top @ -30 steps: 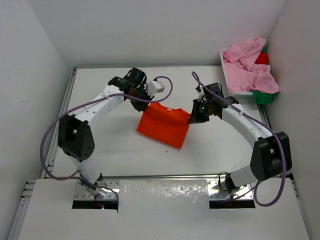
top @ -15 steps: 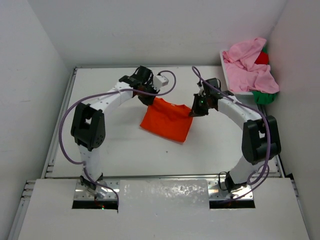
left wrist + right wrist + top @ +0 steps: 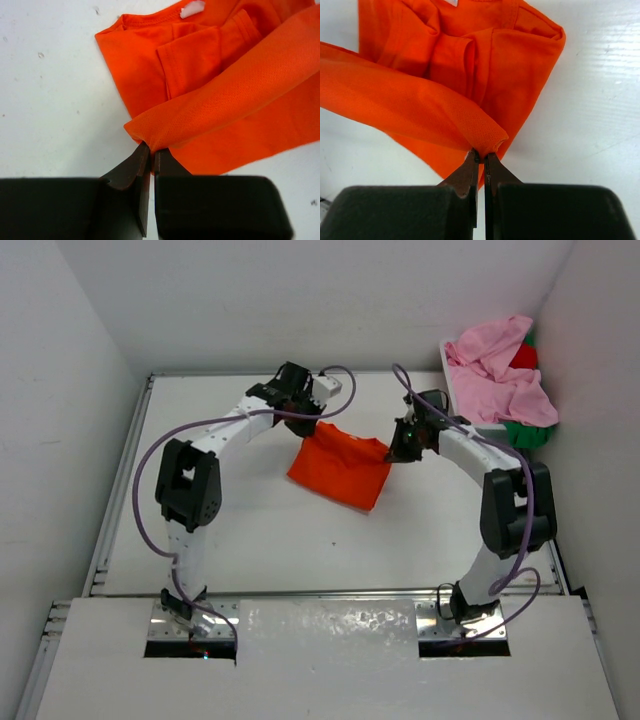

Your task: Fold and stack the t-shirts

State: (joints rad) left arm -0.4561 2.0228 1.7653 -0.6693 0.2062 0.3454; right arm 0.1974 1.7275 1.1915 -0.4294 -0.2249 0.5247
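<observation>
Near edge: both arm bases, arms arcing out over the white counter. Mid-counter lies the orange t-shirt, partly folded. Its lower layers rest on the counter, w/ a top layer stretched btwn the two pincers at its far side.

Left pincer: jaws closed tight on a fold of orange cloth at the shirt's left far corner. Its wrist view shows collar, white tag & a tucked sleeve beyond.

Right pincer: jaws likewise pinched together, on a rolled edge at the right far corner, cloth running off leftward.

Further back, far-right corner: white mesh basket by the wall. Pink t-shirt is heaped on top & spills over. Red t-shirt peeks out behind it; green t-shirt pokes out below on the near side.
</observation>
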